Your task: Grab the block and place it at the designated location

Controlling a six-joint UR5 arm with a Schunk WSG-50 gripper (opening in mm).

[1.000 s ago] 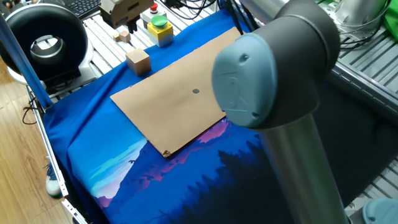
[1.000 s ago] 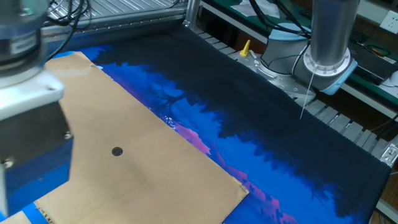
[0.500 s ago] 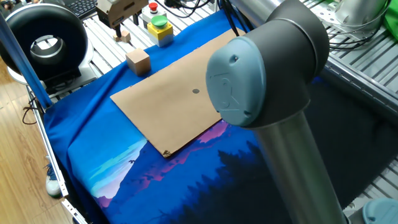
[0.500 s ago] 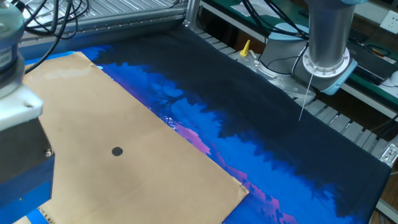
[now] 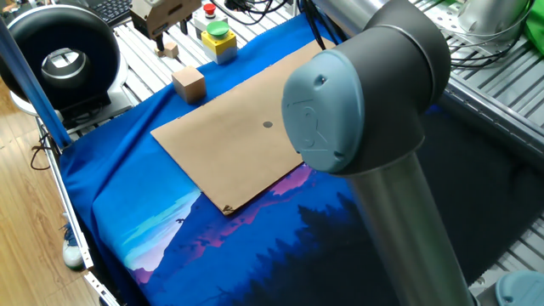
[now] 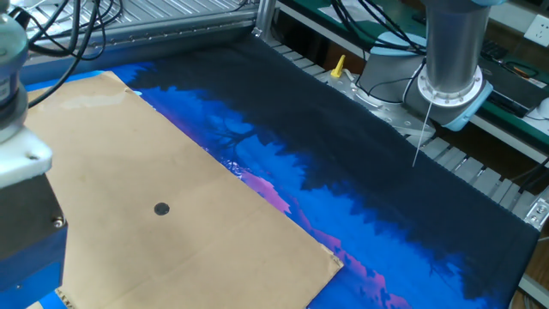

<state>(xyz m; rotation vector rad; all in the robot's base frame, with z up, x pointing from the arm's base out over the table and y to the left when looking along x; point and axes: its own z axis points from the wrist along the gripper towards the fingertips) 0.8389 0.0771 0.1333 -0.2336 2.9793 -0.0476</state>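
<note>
The block point(image 5: 189, 84) is a tan wooden cube on the blue cloth, just off the far left corner of the brown board point(image 5: 238, 149). The dark dot point(image 5: 268, 125) lies at the board's centre and is bare. My gripper point(image 5: 169, 37) hangs behind the block, near the table's back edge, above a much smaller wooden cube point(image 5: 172, 51). Its fingers look apart and hold nothing. In the other fixed view the board point(image 6: 206, 232) and dot point(image 6: 161, 209) show, the block is out of view, and only the gripper's body point(image 6: 21, 206) shows at the left edge.
A yellow box with a green button point(image 5: 218, 38) stands right of the gripper. A black round device point(image 5: 59, 59) sits at the far left. My arm's elbow point(image 5: 365, 102) covers the board's right part. The arm's base point(image 6: 450, 77) and a yellow piece point(image 6: 339, 66) stand beyond the cloth.
The gripper has moved a little left and back, away from the board; in the other fixed view its body slid further off the left edge. The block has not moved.
</note>
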